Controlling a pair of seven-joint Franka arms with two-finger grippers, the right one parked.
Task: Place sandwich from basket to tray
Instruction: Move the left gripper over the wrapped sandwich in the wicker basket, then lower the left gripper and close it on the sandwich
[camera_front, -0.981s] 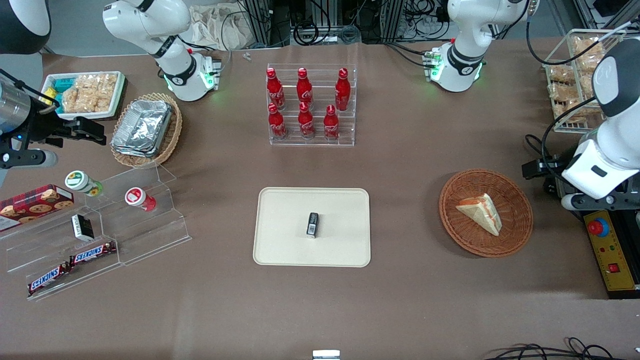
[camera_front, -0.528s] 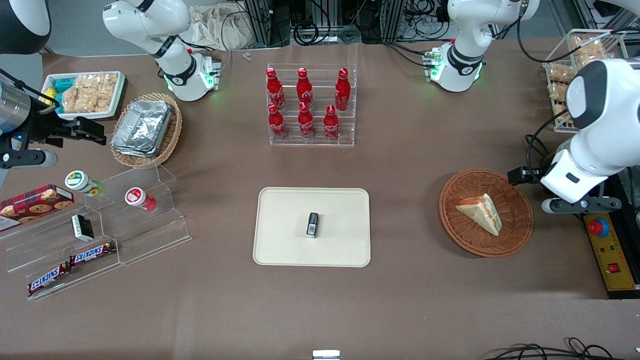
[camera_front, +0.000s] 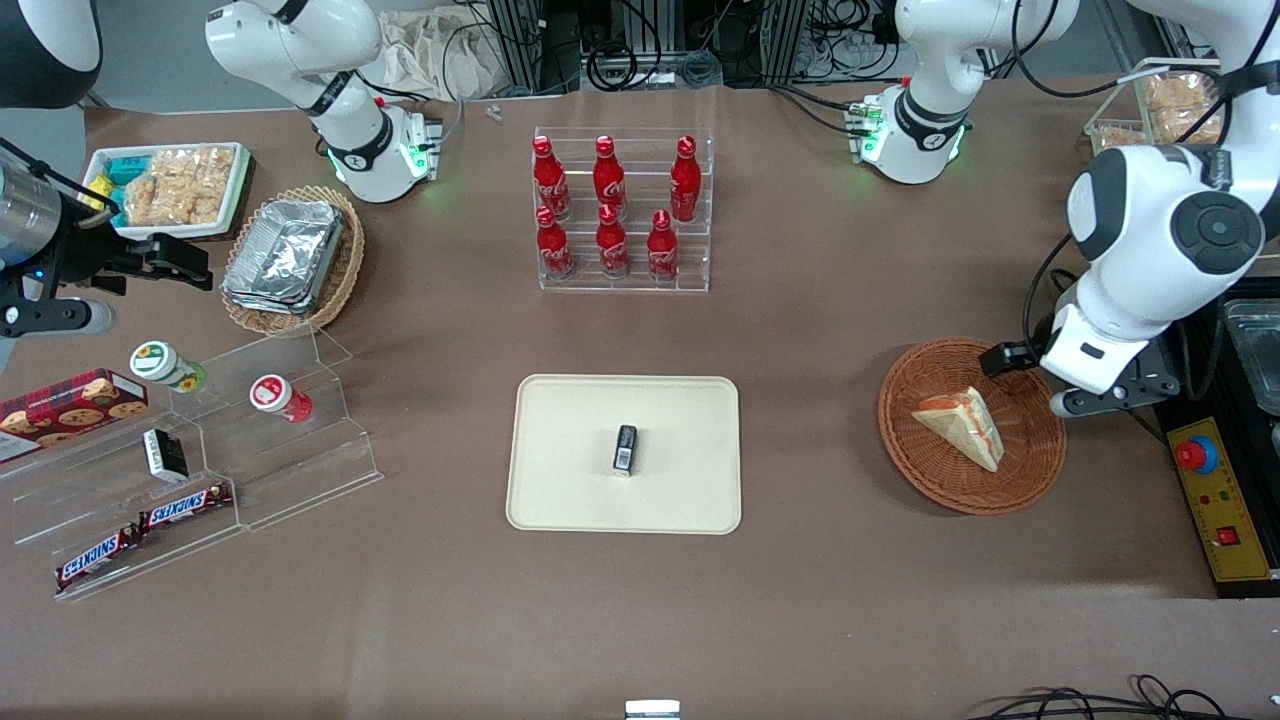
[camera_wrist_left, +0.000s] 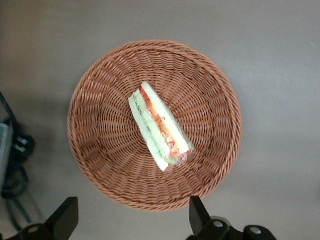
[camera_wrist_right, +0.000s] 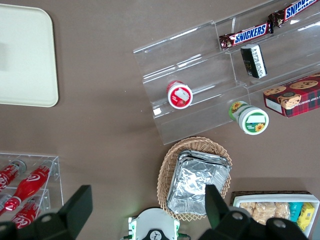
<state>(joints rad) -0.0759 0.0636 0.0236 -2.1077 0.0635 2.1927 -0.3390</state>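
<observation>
The left arm has swung in, so its gripper (camera_wrist_left: 130, 220) now hovers, fingers spread and empty, above the round reddish-brown wicker basket (camera_front: 1030, 470). The pale triangular sandwich (camera_front: 960, 425) lies at the basket's centre, three o'clock of the cream rectangular tray (camera_front: 560, 500). It looks soft, light and crushable, best pinched gently across its flat bread faces.

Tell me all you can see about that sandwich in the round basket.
The sandwich is a triangular wedge of pale white bread, with green and red filling showing along its cut edge. It seems to be wrapped in clear film. It lies on its side in the middle of the reddish-brown woven basket, touching only the wicker. The pincer hangs open above the basket and grips nothing; the sandwich is not yet on the tray.
</observation>
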